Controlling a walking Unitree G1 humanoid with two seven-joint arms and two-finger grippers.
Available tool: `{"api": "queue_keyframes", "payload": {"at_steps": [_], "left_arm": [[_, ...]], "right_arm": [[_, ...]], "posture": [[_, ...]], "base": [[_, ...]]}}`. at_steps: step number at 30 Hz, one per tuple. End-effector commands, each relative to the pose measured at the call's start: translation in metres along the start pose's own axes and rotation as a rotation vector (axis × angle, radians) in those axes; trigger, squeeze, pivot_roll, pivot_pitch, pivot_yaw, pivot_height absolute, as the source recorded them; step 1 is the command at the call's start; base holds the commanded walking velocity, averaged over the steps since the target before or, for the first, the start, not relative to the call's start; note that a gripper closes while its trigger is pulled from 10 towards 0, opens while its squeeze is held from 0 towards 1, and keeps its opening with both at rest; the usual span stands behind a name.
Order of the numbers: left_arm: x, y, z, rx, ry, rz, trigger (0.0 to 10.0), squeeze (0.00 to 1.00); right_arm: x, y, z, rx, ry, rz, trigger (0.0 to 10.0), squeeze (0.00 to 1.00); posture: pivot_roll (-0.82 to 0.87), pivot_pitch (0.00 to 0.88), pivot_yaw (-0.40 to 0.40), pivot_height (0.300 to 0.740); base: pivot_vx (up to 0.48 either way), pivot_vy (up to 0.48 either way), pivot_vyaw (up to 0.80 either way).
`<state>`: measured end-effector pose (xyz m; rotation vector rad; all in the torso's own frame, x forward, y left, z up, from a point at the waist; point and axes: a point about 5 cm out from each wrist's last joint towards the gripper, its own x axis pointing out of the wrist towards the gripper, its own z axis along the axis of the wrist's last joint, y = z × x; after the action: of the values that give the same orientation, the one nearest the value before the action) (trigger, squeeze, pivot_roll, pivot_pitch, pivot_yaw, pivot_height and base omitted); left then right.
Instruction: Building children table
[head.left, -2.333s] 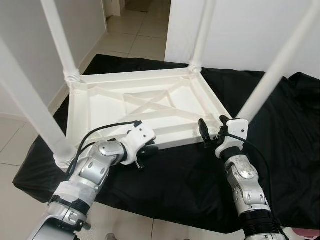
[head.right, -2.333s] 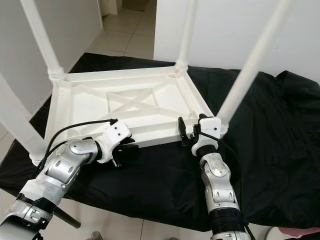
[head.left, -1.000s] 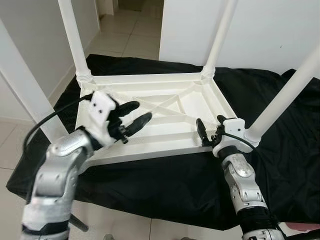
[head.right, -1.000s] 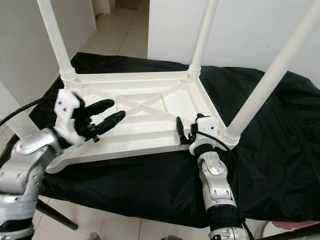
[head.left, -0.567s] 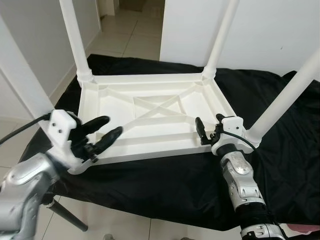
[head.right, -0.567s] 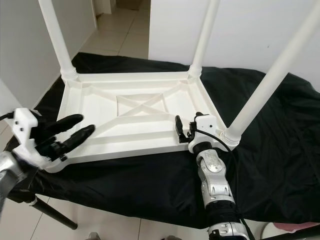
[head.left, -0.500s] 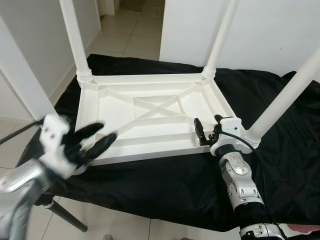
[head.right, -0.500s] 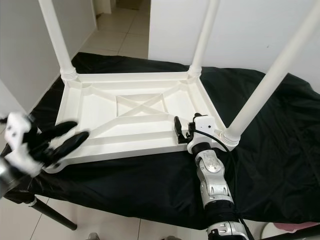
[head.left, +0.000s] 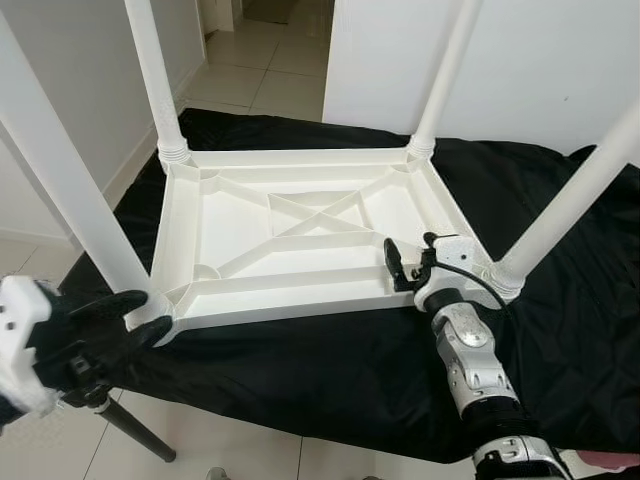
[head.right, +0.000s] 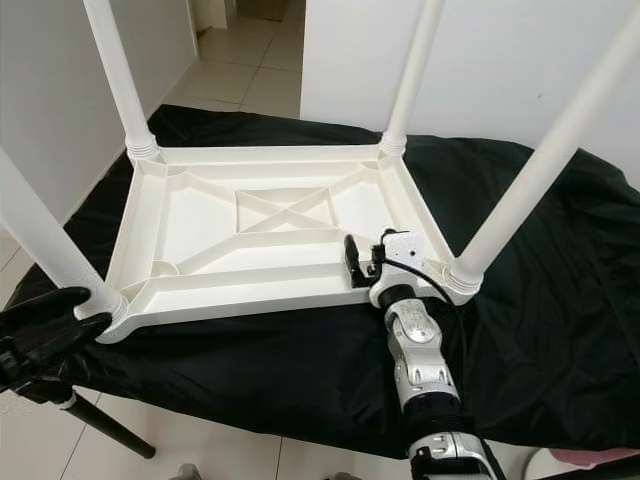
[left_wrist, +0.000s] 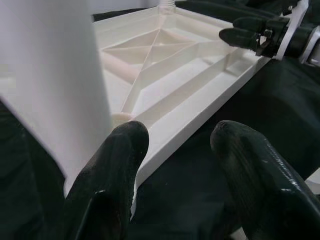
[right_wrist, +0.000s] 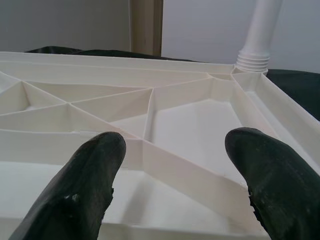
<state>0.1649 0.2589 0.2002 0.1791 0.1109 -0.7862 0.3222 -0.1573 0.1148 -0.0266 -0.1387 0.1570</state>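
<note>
The white table (head.left: 300, 235) lies upside down on a black cloth (head.left: 560, 300), legs up, with the right gripper (head.left: 398, 268) spread apart at its near rim and the left gripper (head.left: 115, 318) spread apart beside the near-left leg (head.left: 70, 200)

A black cloth (head.left: 560, 330) covers the desk, hanging in folds over its near edge. Below it lies a floor of pale square tiles (head.left: 270, 85), running back into a doorway. White walls (head.left: 540, 60) stand behind and to the left, and a black desk leg (head.left: 130, 430) slants across the tiles.
</note>
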Motion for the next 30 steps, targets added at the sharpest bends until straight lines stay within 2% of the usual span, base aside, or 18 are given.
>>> {"api": "queue_keyframes", "payload": {"at_steps": [1, 2, 9, 14, 15, 16, 17, 18, 21, 23, 24, 27, 30], "left_arm": [[-0.004, 0.000, 0.006, 0.028, -0.004, -0.008, 10.0, 0.00], [-0.010, 0.004, 0.007, 0.030, 0.014, 0.014, 10.0, 0.00], [-0.023, 0.014, 0.002, 0.030, 0.055, 0.046, 10.0, 0.00], [-0.031, 0.035, -0.002, 0.062, 0.106, 0.120, 10.0, 0.00], [-0.031, 0.035, -0.002, 0.062, 0.106, 0.120, 10.0, 0.00], [-0.034, 0.046, -0.006, 0.084, 0.149, 0.134, 10.0, 0.00], [-0.035, 0.050, -0.007, 0.096, 0.169, 0.135, 10.0, 0.00], [-0.035, 0.050, -0.007, 0.096, 0.169, 0.135, 10.0, 0.00], [-0.032, 0.067, -0.009, 0.128, 0.192, 0.167, 10.0, 0.00], [-0.031, 0.070, -0.009, 0.136, 0.193, 0.175, 10.0, 0.00], [-0.028, 0.079, -0.007, 0.160, 0.188, 0.197, 10.0, 0.00], [-0.025, 0.087, -0.006, 0.169, 0.188, 0.216, 10.0, 0.00], [-0.010, 0.114, 0.000, 0.245, 0.196, 0.283, 10.0, 0.00]], "right_arm": [[0.000, 0.000, -0.002, 0.003, 0.002, 0.004, 10.0, 0.00], [0.001, 0.000, -0.003, 0.003, 0.004, 0.007, 10.0, 0.00], [0.002, 0.001, -0.004, 0.000, 0.003, 0.014, 10.0, 0.00], [-0.002, 0.002, -0.008, -0.003, 0.010, 0.014, 10.0, 0.00], [-0.002, 0.002, -0.008, -0.003, 0.010, 0.014, 10.0, 0.00], [-0.005, 0.002, -0.010, -0.004, 0.011, 0.013, 10.0, 0.00], [-0.005, 0.002, -0.010, -0.005, 0.011, 0.013, 10.0, 0.00], [-0.005, 0.002, -0.010, -0.005, 0.011, 0.013, 10.0, 0.00], [-0.007, 0.000, -0.011, -0.012, 0.011, 0.012, 10.0, 0.00], [-0.008, 0.000, -0.011, -0.014, 0.011, 0.011, 10.0, 0.00], [-0.009, -0.001, -0.011, -0.015, 0.009, 0.009, 10.0, 0.00], [-0.010, -0.002, -0.011, -0.015, 0.007, 0.008, 10.0, 0.00], [-0.016, -0.002, -0.011, -0.024, 0.005, 0.011, 10.0, 0.00]], "posture": [[0.17, 0.004, -0.041, 0.740], [0.17, 0.004, -0.044, 0.740], [0.18, 0.001, -0.044, 0.740], [0.17, 0.000, -0.042, 0.740], [0.17, 0.000, -0.042, 0.740], [0.16, 0.000, -0.039, 0.740], [0.16, 0.000, -0.039, 0.740], [0.16, 0.000, -0.039, 0.740], [0.14, 0.000, -0.031, 0.740], [0.14, 0.000, -0.031, 0.740], [0.13, 0.000, -0.029, 0.740], [0.13, 0.000, -0.029, 0.740], [0.11, 0.000, -0.024, 0.740]], "base": [[0.000, 0.000, 0.00], [0.000, 0.000, 0.00], [0.000, 0.000, 0.00], [0.000, 0.000, 0.00], [0.000, 0.000, 0.00], [0.000, 0.000, 0.00], [0.000, 0.000, 0.00], [0.000, 0.000, 0.00], [0.000, 0.000, 0.00], [0.000, 0.000, 0.00], [0.000, 0.000, 0.00], [0.000, 0.000, 0.00], [0.000, 0.000, 0.00]]}}
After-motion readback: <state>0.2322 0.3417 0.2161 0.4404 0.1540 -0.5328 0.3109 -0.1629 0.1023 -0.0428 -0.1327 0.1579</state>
